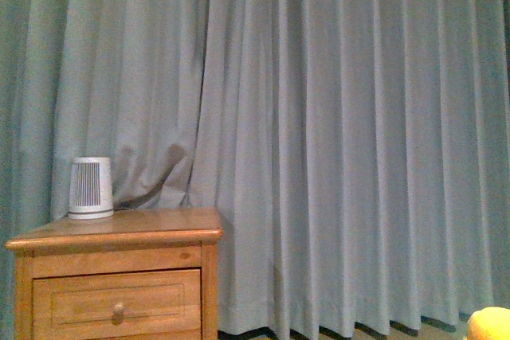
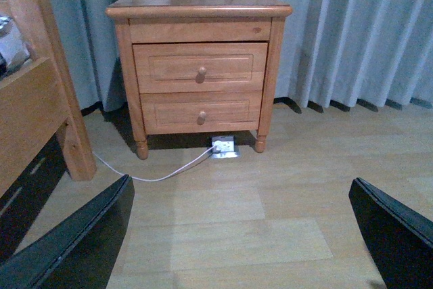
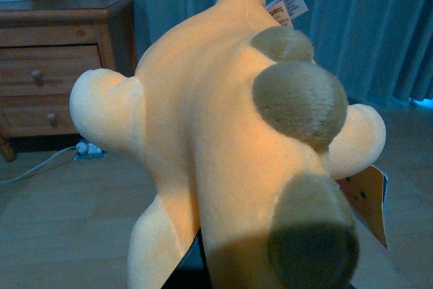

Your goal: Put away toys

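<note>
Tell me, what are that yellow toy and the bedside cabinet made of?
The plush toy looks like soft, short-pile fabric, with seams and a sewn-in label. The nightstand looks like varnished wood: visible grain, faint sheen; solid or veneer, I cannot tell.

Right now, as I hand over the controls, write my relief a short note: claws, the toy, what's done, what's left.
Left claw: open and empty, above the wooden floor, facing the nightstand.
Right claw: shut on the plush toy, which is held clear of the floor and fills the right wrist view.
Done: toy is picked up.
Left: carry it to its storage place and release it. No container shows in any view, so find one first.
</note>
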Controlling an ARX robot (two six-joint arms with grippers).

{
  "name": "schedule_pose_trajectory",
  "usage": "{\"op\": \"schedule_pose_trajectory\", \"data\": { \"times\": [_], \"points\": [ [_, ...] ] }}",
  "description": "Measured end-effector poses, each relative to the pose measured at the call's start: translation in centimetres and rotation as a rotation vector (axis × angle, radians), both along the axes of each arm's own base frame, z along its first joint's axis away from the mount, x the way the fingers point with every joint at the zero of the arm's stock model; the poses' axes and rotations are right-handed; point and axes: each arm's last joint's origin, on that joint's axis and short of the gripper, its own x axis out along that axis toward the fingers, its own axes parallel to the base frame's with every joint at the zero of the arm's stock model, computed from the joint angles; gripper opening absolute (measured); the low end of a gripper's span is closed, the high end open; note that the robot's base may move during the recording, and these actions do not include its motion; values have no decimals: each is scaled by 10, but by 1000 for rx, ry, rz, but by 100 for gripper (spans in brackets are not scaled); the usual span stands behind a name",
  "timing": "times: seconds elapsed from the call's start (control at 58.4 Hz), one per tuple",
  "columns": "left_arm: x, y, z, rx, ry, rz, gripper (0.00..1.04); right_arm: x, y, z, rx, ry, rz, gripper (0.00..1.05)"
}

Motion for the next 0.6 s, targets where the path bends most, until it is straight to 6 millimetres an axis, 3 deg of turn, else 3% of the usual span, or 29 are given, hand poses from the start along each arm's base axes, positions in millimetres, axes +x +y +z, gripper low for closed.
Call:
{"op": "schedule_pose_trajectory", "data": {
  "times": [0.599],
  "points": [
    [0, 0, 0, 0, 0, 1, 98, 0, 0, 0, 0, 0, -3, 7]
  ]
}}
